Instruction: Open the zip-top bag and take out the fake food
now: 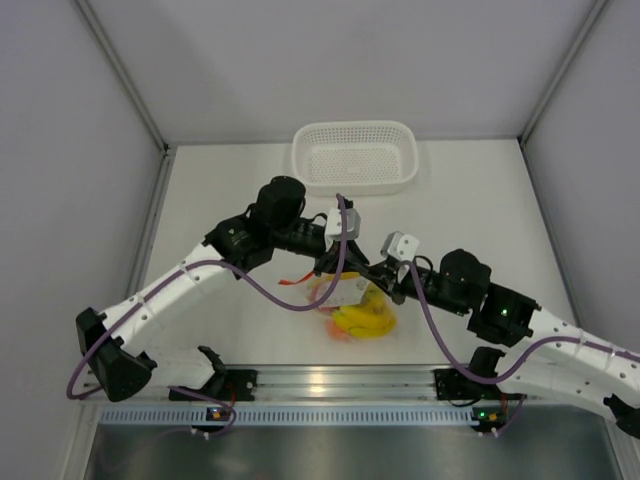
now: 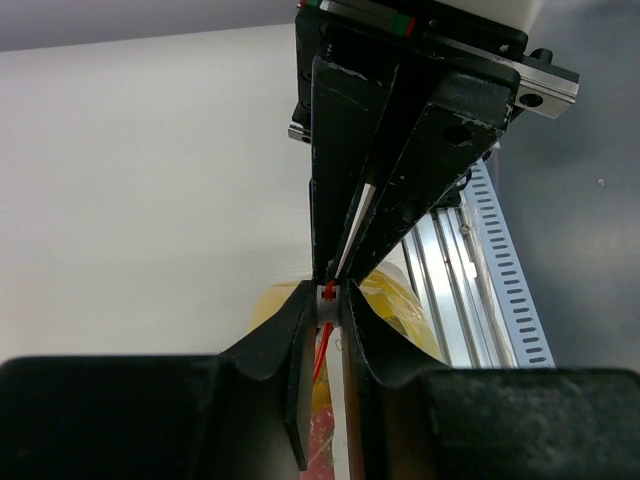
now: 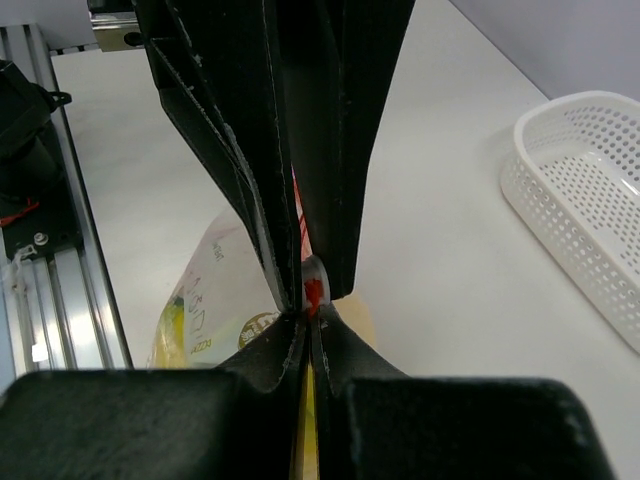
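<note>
The zip-top bag (image 1: 345, 298) hangs just above the table's near middle, with its orange-red zip strip on top. Yellow banana fake food (image 1: 366, 320) shows through the clear plastic. My left gripper (image 1: 335, 263) reaches in from the left. In the left wrist view, the left gripper (image 2: 330, 298) is shut on the small white zip slider (image 2: 329, 294). My right gripper (image 1: 378, 276) meets it from the right. In the right wrist view, the right gripper (image 3: 310, 315) is shut on the bag's top edge right beside the slider (image 3: 314, 276). The two grippers' tips touch nose to nose. The printed bag (image 3: 215, 290) sags below them.
A white perforated basket (image 1: 303, 160) stands at the back centre, and it shows again as the basket (image 3: 590, 190) at the right of the right wrist view. An aluminium rail (image 1: 330, 380) runs along the near edge below the bag. Grey walls close off both sides.
</note>
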